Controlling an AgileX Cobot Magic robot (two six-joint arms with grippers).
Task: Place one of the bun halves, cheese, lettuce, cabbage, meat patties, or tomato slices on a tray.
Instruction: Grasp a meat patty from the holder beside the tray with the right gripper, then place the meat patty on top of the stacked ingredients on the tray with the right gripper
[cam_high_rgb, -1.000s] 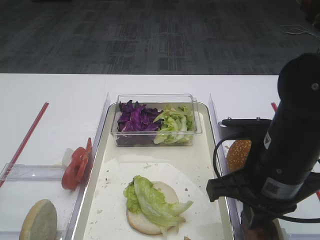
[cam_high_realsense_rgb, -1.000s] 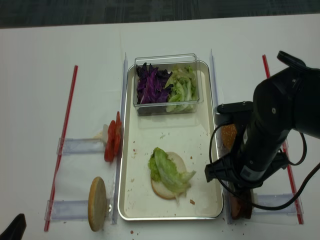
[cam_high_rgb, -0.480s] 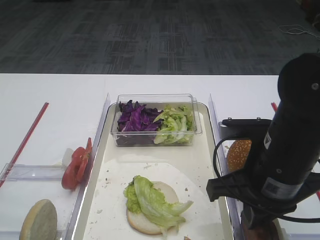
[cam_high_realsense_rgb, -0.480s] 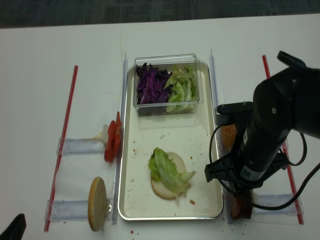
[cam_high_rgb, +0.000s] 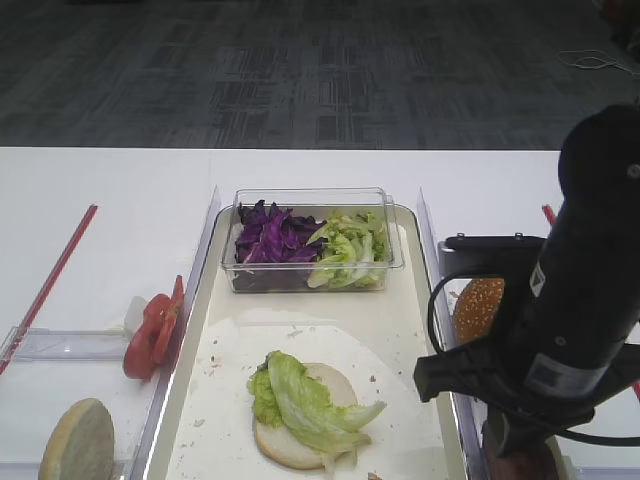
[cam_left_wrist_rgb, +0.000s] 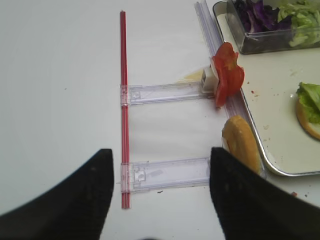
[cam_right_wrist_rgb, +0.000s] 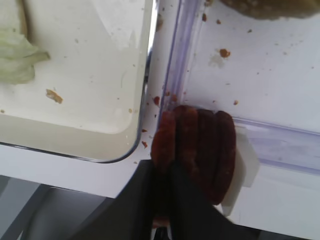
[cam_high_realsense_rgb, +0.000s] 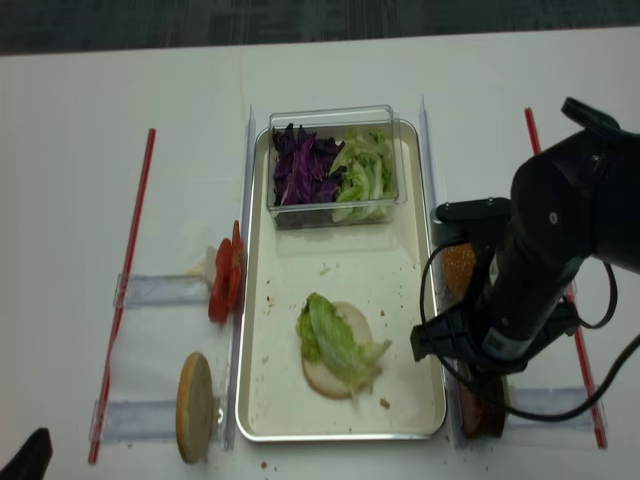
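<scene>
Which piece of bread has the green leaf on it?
The flat bun half lying in the tray has lettuce on top. The other two, standing on edge outside the tray, are bare.

on the tray (cam_high_realsense_rgb: 410, 300) a bun half (cam_high_realsense_rgb: 330, 372) lies under lettuce (cam_high_realsense_rgb: 335, 340), with the clear box (cam_high_realsense_rgb: 332, 165) at the tray's far end. tomato slices (cam_high_realsense_rgb: 224, 278) stand left of the tray, meat patties (cam_right_wrist_rgb: 197, 147) right.

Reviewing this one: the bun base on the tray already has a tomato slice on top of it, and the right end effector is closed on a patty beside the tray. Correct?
Not quite. The bun base on the tray carries lettuce, not tomato; the exterior high views show it. The tomato slices stand off the tray's left side. The right end effector is indeed closed on a patty.
</scene>
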